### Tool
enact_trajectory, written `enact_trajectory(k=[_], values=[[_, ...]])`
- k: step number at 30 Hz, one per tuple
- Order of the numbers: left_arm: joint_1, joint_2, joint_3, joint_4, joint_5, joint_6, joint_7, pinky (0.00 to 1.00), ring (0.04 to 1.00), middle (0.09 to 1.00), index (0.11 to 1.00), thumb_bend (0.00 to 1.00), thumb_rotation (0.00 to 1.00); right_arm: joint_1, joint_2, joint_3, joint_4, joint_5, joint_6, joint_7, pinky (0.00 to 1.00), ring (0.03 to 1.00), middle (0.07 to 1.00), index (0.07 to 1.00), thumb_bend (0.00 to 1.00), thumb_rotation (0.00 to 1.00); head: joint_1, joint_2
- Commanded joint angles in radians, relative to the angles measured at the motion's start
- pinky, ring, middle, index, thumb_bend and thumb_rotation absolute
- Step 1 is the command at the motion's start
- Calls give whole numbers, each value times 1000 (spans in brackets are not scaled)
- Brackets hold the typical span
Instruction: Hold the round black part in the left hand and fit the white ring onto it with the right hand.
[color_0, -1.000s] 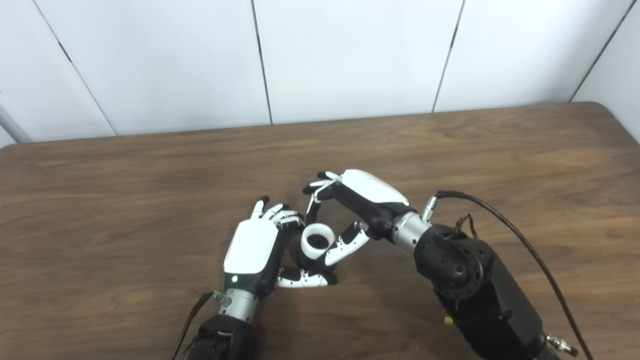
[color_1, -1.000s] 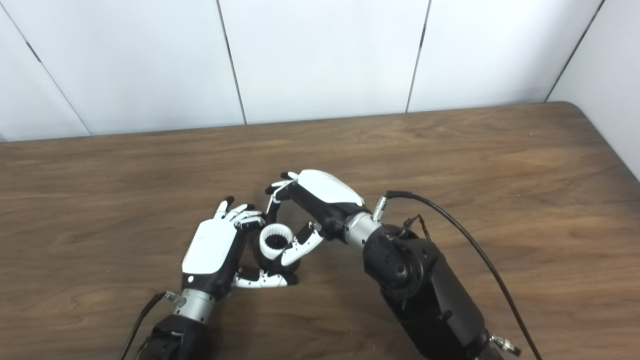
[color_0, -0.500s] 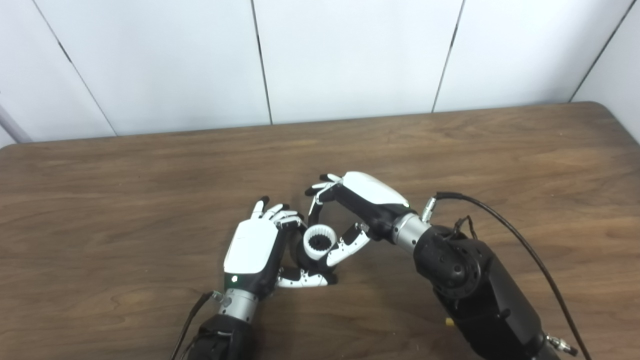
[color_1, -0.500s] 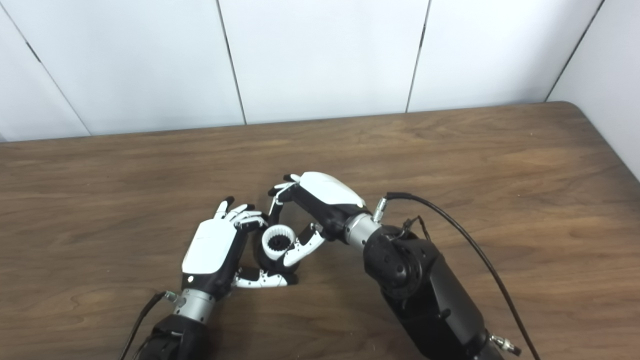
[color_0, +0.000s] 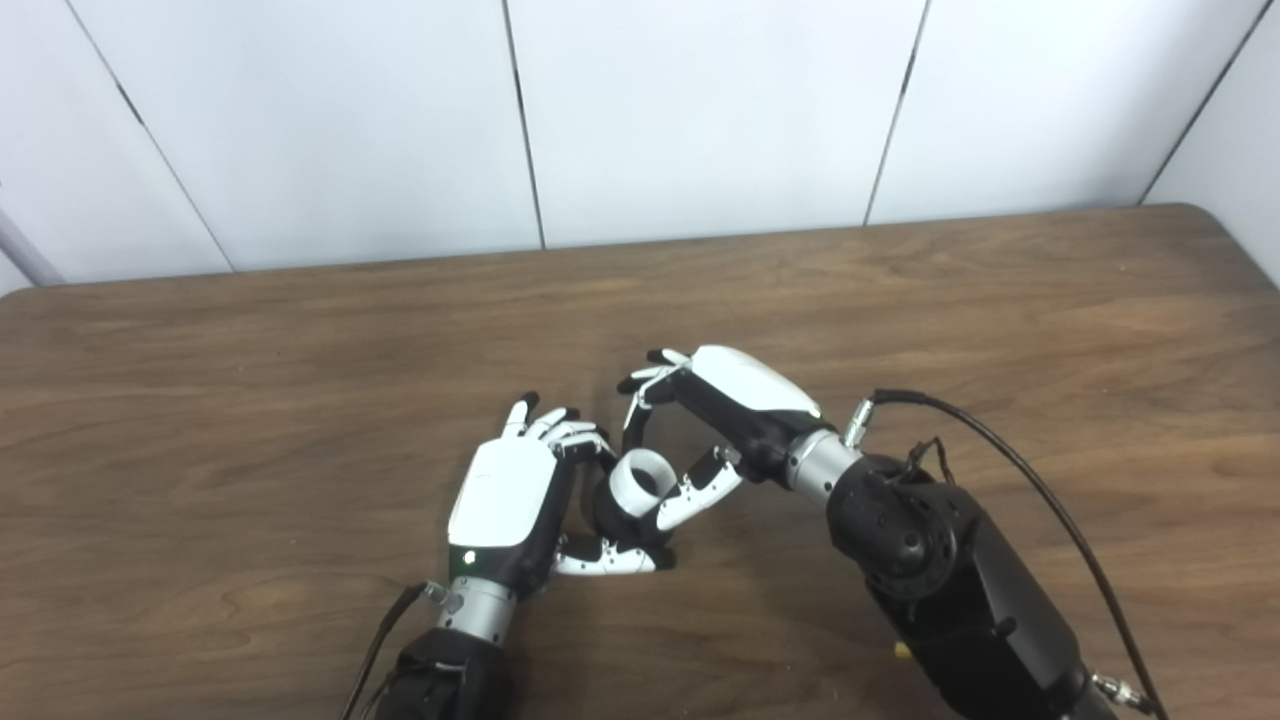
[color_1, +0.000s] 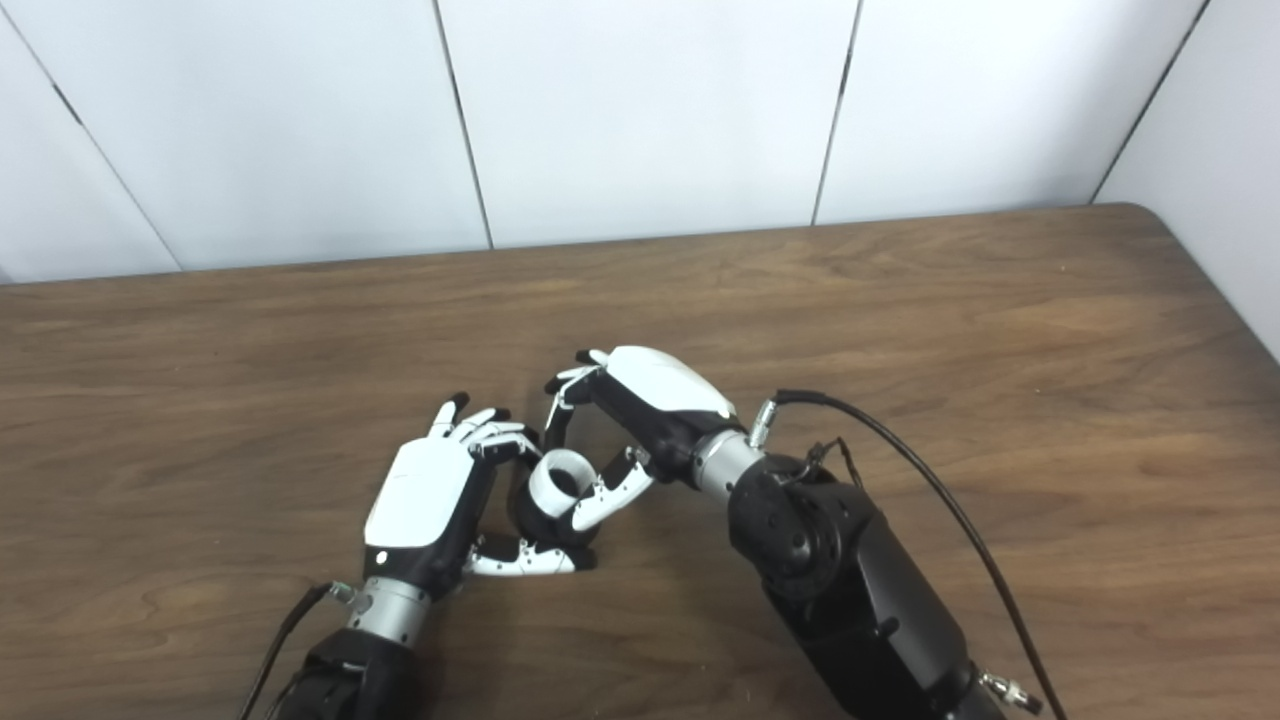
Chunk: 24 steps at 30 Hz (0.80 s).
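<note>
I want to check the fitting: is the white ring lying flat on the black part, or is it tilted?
Tilted. The white ring leans with its opening turned sideways, pinched by the right hand over the black part in the left hand.

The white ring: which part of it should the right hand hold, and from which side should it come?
Best at the outer rim, pinched across from the right. The white ring sits tilted on the round black part, whose left side the left hand wraps. The right hand seems to pinch it so already.
</note>
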Motion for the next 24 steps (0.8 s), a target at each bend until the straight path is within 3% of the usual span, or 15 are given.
enact_trajectory(k=[1, 24], values=[[-7, 2, -4, 23, 7, 2, 1, 1000, 861, 749, 484, 525, 59, -17, -2, -2, -10, 11, -38, -18, 1000, 982, 852, 484, 522, 131, 1, 0], [-13, -13, -29, 48, 28, 18, 19, 1000, 865, 751, 485, 525, 60, -31, 8, -1, -25, 14, -26, -22, 1000, 990, 855, 483, 523, 133, 13, 8]])
